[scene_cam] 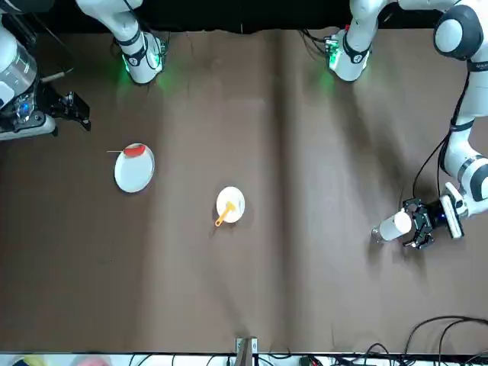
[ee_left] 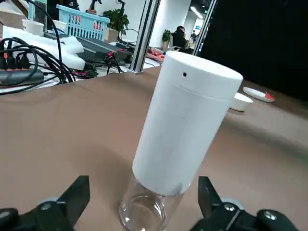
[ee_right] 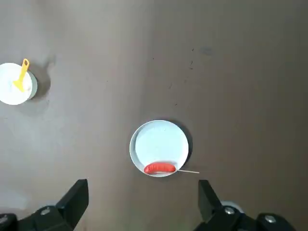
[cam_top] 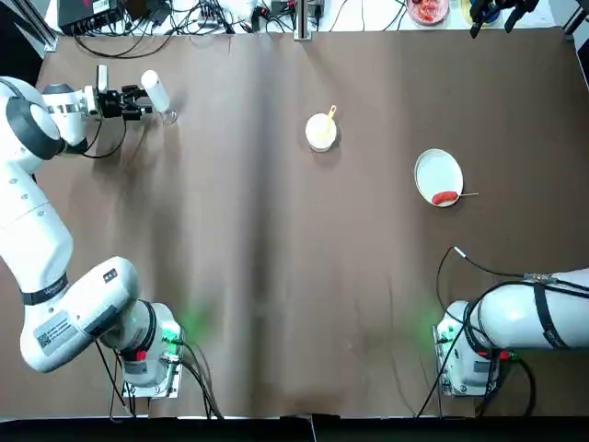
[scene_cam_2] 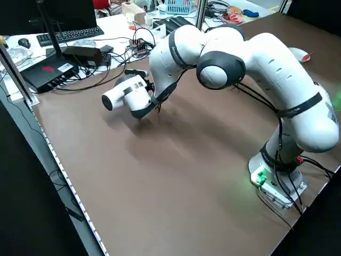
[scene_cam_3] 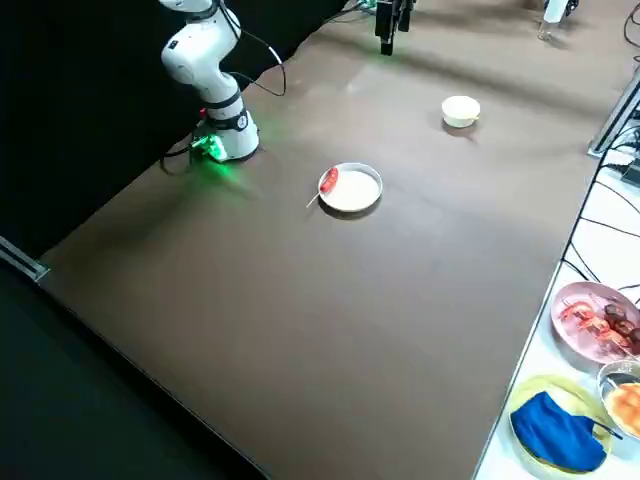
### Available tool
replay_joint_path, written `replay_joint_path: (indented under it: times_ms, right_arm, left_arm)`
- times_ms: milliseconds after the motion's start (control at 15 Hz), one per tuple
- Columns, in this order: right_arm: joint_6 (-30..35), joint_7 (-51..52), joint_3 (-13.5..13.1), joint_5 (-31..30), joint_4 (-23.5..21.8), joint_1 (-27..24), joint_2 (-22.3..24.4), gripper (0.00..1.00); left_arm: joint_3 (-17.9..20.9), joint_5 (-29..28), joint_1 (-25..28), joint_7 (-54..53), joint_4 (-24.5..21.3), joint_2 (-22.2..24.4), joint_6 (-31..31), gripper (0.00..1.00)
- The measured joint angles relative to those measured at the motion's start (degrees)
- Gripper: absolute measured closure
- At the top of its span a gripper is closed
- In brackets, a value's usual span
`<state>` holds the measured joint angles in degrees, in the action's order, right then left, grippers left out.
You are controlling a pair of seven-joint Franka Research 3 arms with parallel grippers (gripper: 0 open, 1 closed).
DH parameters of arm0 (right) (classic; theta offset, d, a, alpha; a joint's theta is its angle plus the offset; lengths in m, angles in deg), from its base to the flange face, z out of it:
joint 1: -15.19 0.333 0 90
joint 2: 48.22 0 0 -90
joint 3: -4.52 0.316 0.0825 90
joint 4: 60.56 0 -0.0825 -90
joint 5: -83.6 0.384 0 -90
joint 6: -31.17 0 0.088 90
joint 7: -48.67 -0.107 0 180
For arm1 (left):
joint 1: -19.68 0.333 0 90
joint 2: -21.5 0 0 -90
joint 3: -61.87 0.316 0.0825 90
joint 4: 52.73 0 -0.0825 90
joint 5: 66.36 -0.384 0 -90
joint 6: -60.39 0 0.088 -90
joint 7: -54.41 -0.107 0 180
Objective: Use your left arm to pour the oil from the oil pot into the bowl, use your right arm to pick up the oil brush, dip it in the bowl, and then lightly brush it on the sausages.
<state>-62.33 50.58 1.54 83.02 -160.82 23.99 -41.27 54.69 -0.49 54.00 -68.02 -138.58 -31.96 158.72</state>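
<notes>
Gripper of left arm [cam_top: 145,100], fingers apart, faces slim white cylindrical oil pot with clear base [cam_top: 155,90], overhead frame's upper left; centre pot, then close evenly; white jointed right arm [cam_top: 515,315] lower right, idle.

top view: overhead, looks down the robot's way, wide
front view: across the table, faces the robot, same bowl [scene_cam: 231,204] and plate [scene_cam: 134,172]
side views: raised, diagonal, one per side; both catch the plate
left wrist: close on the oil pot [ee_left: 185,120], low
right wrist: looks down, bowl and plate shared with top
</notes>
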Motion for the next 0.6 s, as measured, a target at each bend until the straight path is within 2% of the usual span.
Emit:
replay_joint_path:
  times_ms: [600]
  right_arm:
    - [0.0, 0.0, -0.1, 0.0, 0.0, 0.0, 0.0, 0.00]
  left_arm:
    - [0.0, 0.0, -0.8, -2.5, 0.0, -0.3, 0.0, 0.00]
